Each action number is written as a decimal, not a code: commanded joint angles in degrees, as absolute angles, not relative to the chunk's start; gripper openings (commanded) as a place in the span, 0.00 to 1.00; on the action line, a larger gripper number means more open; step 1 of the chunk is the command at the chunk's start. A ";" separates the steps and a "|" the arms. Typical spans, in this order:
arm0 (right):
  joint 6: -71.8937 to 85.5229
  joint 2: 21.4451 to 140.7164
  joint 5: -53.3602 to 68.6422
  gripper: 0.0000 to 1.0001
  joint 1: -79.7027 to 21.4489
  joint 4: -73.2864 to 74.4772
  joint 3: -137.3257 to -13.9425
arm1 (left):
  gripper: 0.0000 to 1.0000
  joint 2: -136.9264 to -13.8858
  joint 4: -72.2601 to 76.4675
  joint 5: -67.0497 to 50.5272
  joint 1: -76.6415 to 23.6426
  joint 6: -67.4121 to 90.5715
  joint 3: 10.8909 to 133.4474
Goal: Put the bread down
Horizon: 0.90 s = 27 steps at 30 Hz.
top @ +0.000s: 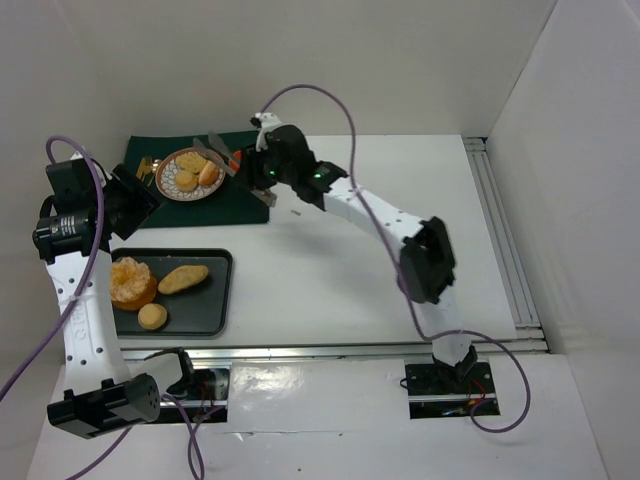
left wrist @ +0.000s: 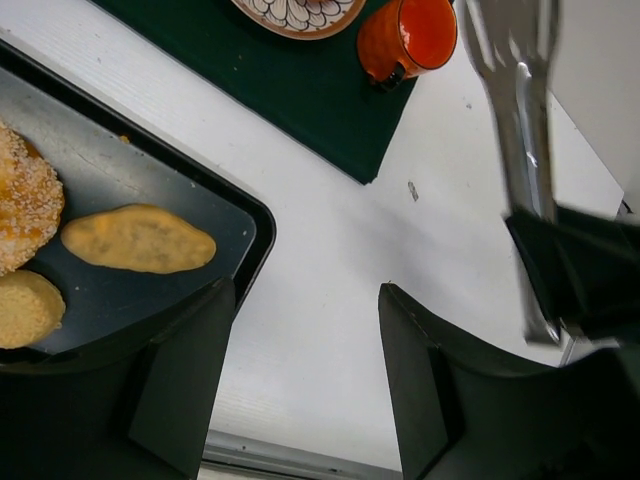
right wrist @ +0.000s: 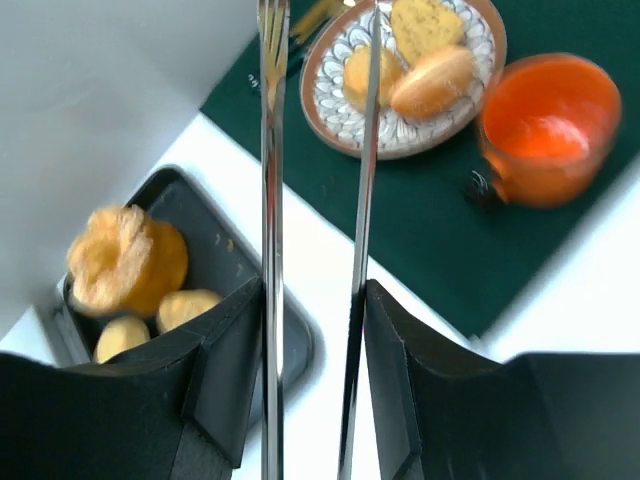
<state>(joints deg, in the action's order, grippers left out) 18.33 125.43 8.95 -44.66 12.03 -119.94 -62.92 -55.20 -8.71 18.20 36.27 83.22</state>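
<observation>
Three bread rolls [top: 190,172] lie on a patterned plate [top: 163,180] on a green mat; they also show in the right wrist view [right wrist: 432,82]. An oval roll [left wrist: 138,238], a round bun [left wrist: 25,308] and a sugared ring [top: 131,281] lie on the dark tray [top: 205,305]. My right gripper [right wrist: 313,290] is shut on metal tongs [right wrist: 272,150]. The tongs' arms stand apart with nothing between them, and their tips are beside the plate. My left gripper [left wrist: 305,290] is open and empty over the white table, between the tray [left wrist: 225,215] and the mat.
An orange cup [right wrist: 545,130] stands on the green mat [left wrist: 290,90] right of the plate [right wrist: 325,100]. Gold cutlery lies at the plate's left. A metal rail runs along the table's right side [top: 500,230]. White walls enclose the table.
</observation>
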 commanded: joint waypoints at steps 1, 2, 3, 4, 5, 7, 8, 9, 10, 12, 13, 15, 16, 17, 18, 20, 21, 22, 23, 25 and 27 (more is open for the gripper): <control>18.54 108.41 2.57 0.49 -42.02 4.07 -99.07 | 0.72 -62.40 -52.82 -10.72 18.46 36.56 83.24; 18.54 101.58 0.37 0.49 -42.01 3.52 -94.62 | 0.72 -62.40 -52.82 -10.72 18.46 36.56 83.23; 18.54 98.38 -1.74 0.49 -41.40 3.52 -90.48 | 0.72 -62.40 -52.30 -10.72 18.46 36.56 82.62; 19.07 95.57 -5.41 0.50 -40.53 2.99 -82.96 | 0.72 -62.40 -52.29 -11.24 18.46 37.08 82.01; 19.59 90.40 -6.75 0.52 -40.00 2.99 -79.75 | 0.72 -62.40 -52.29 -11.25 18.46 37.09 82.00; 20.74 86.24 -9.21 0.52 -38.67 4.39 -73.94 | 0.72 -62.40 -52.29 -11.25 18.46 37.09 82.00; 21.87 84.57 -10.36 0.52 -37.80 5.09 -68.70 | 0.72 -62.40 -52.29 -11.25 18.46 37.09 82.00; 22.58 82.29 -11.15 0.52 -37.79 5.10 -66.55 | 0.72 -62.40 -52.29 -11.25 18.46 37.09 82.00; 23.20 81.66 -13.34 0.52 -37.27 6.66 -64.79 | 0.72 -62.40 -52.29 -11.25 18.46 37.09 82.00; 26.18 81.65 -16.86 0.52 -37.27 7.29 -61.36 | 0.72 -61.88 -52.29 -11.25 18.46 37.09 82.00; 27.32 81.65 -18.01 0.52 -36.74 6.77 -60.22 | 0.72 -61.87 -52.29 -11.25 18.46 37.09 81.48; 30.04 83.22 -19.51 0.56 -35.95 2.31 -57.41 | 0.72 -61.35 -52.29 -11.25 18.46 37.09 81.47; 31.02 84.28 -19.51 0.58 -35.25 0.11 -56.78 | 0.72 -61.35 -52.29 -11.25 18.46 37.09 80.78; 32.33 85.59 -19.51 0.58 -35.24 -3.91 -56.78 | 0.72 -61.35 -51.77 -11.77 18.46 37.09 80.77; 32.34 89.26 -19.51 0.59 -35.24 -5.69 -57.30 | 0.72 -61.35 -51.77 -11.78 18.46 37.09 80.25; 32.34 93.76 -20.38 0.59 -35.77 -8.95 -60.18 | 0.72 -61.35 -51.77 -11.78 18.46 37.09 80.24; 32.34 96.22 -20.39 0.59 -35.77 -8.96 -61.51 | 0.72 -61.35 -51.77 -11.78 18.46 37.09 80.24; 32.95 101.03 -21.26 0.59 -36.29 -8.96 -62.92 | 0.72 -60.83 -51.77 -12.30 18.46 37.09 80.24; 32.96 103.16 -20.31 0.59 -36.30 -8.18 -64.15 | 0.72 -60.82 -51.77 -12.83 18.46 37.09 79.72; 34.28 107.57 -18.12 0.61 -36.30 -6.95 -67.84 | 0.73 -60.82 -51.77 -12.83 18.46 37.09 79.72; 34.89 107.58 -16.62 0.89 -35.77 -4.07 -70.82 | 0.74 -60.82 -51.77 -12.83 18.46 37.09 79.72</control>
<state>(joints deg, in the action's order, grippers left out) 32.91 108.18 -17.10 -35.75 -2.37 -65.08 -62.08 -53.56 -11.44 18.20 36.42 79.59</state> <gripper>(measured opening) 0.706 0.733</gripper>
